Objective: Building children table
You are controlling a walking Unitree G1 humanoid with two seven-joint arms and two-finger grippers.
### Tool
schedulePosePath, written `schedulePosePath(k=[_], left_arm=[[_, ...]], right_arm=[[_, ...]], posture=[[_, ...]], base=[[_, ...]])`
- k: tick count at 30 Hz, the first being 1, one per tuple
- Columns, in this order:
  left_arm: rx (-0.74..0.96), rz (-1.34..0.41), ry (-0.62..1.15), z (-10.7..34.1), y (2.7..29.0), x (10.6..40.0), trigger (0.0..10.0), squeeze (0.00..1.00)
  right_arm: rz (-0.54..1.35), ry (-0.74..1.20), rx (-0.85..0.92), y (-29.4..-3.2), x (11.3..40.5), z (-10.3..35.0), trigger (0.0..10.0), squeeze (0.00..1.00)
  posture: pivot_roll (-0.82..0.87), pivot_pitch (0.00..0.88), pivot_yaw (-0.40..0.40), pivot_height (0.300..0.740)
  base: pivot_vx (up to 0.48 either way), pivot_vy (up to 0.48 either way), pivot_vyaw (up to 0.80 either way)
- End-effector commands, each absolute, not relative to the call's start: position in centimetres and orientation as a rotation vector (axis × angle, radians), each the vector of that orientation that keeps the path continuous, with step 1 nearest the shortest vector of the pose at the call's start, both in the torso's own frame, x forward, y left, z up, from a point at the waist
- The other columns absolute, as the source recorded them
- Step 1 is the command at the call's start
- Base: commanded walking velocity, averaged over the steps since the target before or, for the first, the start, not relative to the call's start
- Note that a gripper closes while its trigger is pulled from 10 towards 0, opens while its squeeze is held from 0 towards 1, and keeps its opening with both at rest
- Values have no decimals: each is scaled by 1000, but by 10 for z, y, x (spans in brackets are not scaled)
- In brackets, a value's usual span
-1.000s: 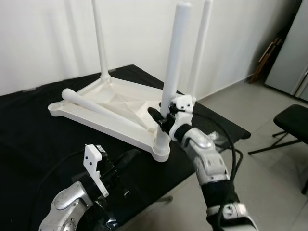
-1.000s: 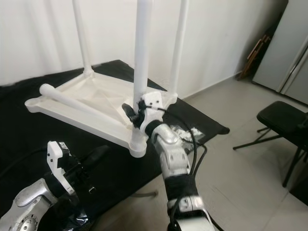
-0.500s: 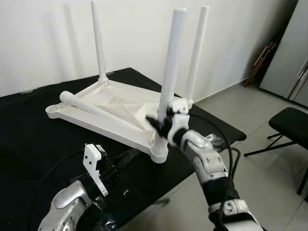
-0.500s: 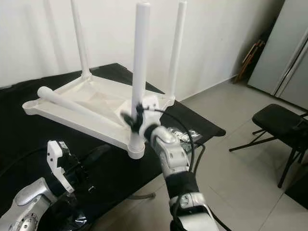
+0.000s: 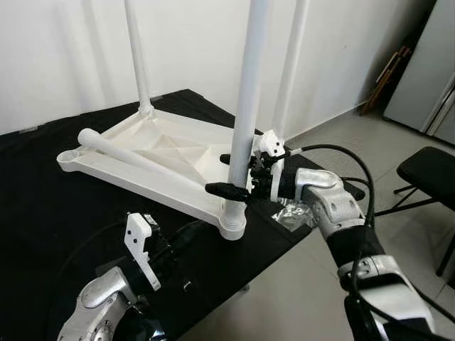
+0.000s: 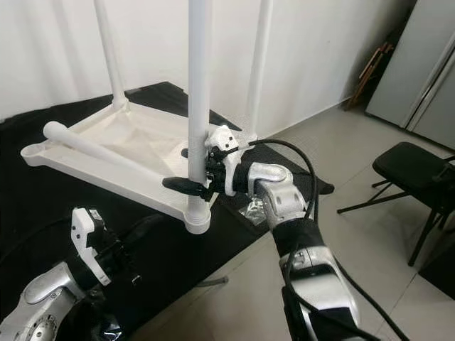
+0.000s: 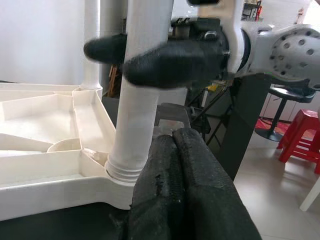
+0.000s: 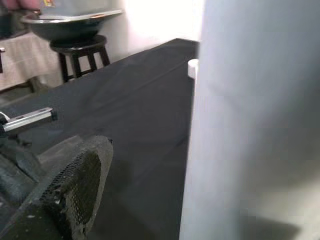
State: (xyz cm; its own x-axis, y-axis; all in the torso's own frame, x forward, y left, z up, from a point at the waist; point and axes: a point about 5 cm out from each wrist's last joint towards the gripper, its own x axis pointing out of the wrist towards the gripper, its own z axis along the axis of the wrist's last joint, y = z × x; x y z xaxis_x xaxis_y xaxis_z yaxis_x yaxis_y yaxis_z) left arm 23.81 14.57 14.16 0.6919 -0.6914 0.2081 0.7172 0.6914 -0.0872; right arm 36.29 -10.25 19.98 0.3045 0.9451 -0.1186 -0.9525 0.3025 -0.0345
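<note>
Your right gripper (image 5: 229, 175) stands with its two black fingers spread either side of the near table leg (image 5: 245, 106), one finger in front of the tube and one behind it, low on the leg just above its socket. From the head views and the left wrist view you cannot tell whether the pads press the tube or merely bracket it.

Your left gripper (image 7: 177, 165) has its fingers pressed together with nothing between them; it sits low over the black cloth (image 5: 43, 213), just in front of the same corner.

The upturned white tabletop (image 5: 163, 153) lies on that cloth, underside facing up. Three legs stand upright in corner sockets: the near one, a second (image 5: 291, 67) at the corner behind it, and a third (image 5: 136, 60) at the far left corner. A fourth leg (image 5: 135, 160) lies loose along the frame's near edge, its rounded end by the empty left socket.

A crumpled clear bag (image 5: 293, 213) sits by the cloth's edge. A black chair (image 5: 426, 174) stands on the floor well to your right.
</note>
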Motion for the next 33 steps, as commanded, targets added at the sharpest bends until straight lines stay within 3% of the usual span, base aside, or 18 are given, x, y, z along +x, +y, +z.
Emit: schedulePosePath(k=[1,2,3,4,15,20,23,25,26,27,29,30,33], left_arm=[[-167,-790,-163,140,144,237,10000,0],[-167,-790,-163,140,144,237,10000,0],[-166,-790,-162,140,144,236,10000,0],[-165,-790,-162,141,144,236,10000,0],[-167,-789,-162,141,145,235,10000,0],[-168,-789,-164,142,145,236,10000,0],[-168,-786,-164,142,147,235,10000,0],[-167,-785,-164,143,150,236,10000,0],[-167,-785,-164,143,150,236,10000,0],[-167,-785,-164,143,150,236,10000,0],[-167,-785,-164,143,150,236,10000,0],[-161,-790,-159,142,152,238,10000,0],[-168,-795,-158,142,151,240,10000,0]], right_arm=[[1280,66,-100,-101,366,206,10000,0],[1274,72,-93,-100,369,205,4314,0],[1266,75,-89,-99,370,205,4314,0],[1266,77,-78,-98,371,204,0,0],[1276,68,-59,-102,371,197,0,0],[1158,61,-62,-112,373,193,0,0],[990,83,-40,-109,369,178,0,0],[547,79,91,-100,365,153,0,0],[547,79,91,-100,365,153,0,0],[377,107,143,-102,361,142,0,0],[282,129,170,-103,358,135,0,0],[403,4,-70,-92,352,155,0,0],[462,72,-71,-92,354,147,0,0]], posture=[[-2,0,-51,740],[2,0,-53,740],[2,0,-53,740],[5,0,-55,740],[-3,0,-48,740],[-12,0,-46,740],[-22,0,-48,740],[-38,0,-40,740],[-38,0,-40,740],[-38,0,-40,740],[-38,0,-40,740],[-57,0,-16,740],[-37,0,-30,740]], base=[[0,0,0],[0,0,0],[0,0,0],[0,0,0],[0,0,0],[0,0,0],[0,0,0],[0,0,0],[0,0,0],[0,0,0],[0,0,0],[0,0,0],[0,0,0]])
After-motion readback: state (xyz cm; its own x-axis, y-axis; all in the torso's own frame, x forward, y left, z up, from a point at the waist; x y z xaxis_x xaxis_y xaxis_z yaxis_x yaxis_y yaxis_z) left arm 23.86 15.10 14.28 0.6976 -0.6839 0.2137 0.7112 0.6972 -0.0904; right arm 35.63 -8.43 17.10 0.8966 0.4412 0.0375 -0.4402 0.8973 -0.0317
